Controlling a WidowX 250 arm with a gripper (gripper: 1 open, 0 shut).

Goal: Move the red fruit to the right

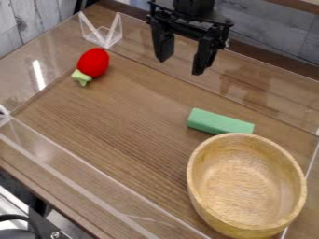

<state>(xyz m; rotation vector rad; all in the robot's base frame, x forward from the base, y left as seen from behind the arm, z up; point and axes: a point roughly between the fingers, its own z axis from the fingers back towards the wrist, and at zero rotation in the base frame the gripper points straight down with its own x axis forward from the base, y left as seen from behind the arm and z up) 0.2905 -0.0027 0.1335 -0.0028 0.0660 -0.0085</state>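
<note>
Jaws [178, 67]: wide open, unloaded | red fruit [93, 63]: far from bowl [245, 185] | risk: rolling if nudged off-centre

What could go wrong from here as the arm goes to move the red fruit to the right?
The red fruit is small and rounded, so it might roll if the end effector meets it off-centre. It also sits near the clear folded object, which a careless approach could knock. On the way right, a low carry or push might bump the green block.
</note>
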